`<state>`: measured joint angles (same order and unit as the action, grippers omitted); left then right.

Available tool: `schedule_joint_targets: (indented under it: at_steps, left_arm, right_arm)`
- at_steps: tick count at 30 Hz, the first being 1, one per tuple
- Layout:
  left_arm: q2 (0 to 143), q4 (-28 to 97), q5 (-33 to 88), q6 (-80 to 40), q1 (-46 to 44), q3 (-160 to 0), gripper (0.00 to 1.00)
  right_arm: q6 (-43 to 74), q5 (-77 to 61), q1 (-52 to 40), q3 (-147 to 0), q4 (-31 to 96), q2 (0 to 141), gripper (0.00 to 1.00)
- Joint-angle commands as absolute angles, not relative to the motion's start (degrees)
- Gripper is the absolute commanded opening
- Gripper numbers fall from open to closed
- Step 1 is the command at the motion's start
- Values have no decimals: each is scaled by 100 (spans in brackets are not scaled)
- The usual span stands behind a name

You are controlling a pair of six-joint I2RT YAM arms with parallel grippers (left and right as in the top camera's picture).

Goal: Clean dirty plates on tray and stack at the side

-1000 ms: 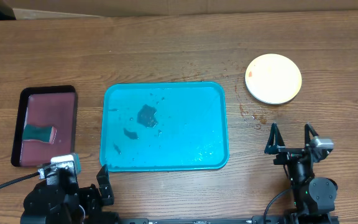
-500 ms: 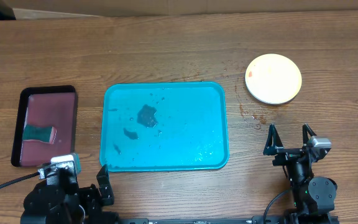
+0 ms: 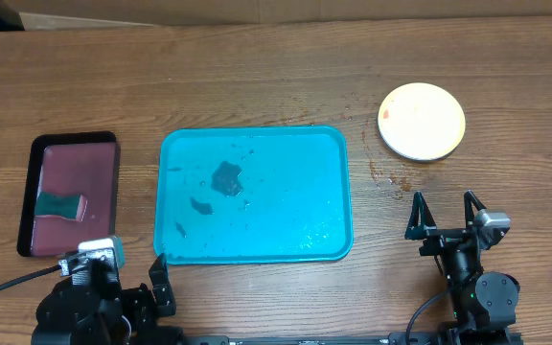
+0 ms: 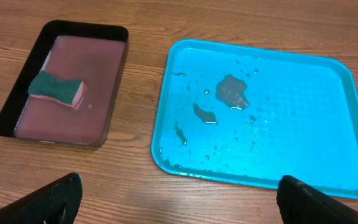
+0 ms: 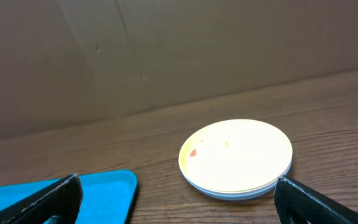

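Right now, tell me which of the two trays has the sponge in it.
The smaller maroon tray with the black rim, left of the other: the green sponge lies in it. The large teal tray holds only wet patches.

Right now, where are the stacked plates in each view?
Overhead: plates sit upper right, apart from the teal tray and to its right.
Left wrist: not in it.
Right wrist: plates sit centre-right, pale top plate facing up.
Shared landmark: the teal tray, centre overhead, right half in left wrist, bottom-left corner in right wrist.
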<state>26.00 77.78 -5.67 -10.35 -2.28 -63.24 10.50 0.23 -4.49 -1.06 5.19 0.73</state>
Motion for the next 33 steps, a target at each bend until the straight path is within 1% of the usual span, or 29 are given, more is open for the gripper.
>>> schedule_joint_targets:
  at_steps: [1,21,24,28,33]
  left_arm:
    - [2613,7758,-615,-1072,-255,-6342,100]
    - [2615,7655,-615,-1035,-261,-6342,100]
    - [2593,7146,-392,-1004,-370,-6160,100]
    - [2497,6246,-263,-519,-482,-5559,100]
    - [2224,4742,-226,259,-572,-4394,100]
  right_arm:
    - [1085,-12,-410,-45,482,16,100]
    - [1085,-12,-410,-45,484,16,100]
    - [1085,-12,-410,-45,484,16,100]
    - [1085,-12,-410,-45,484,16,100]
    - [1083,-12,-410,-45,482,16,100]
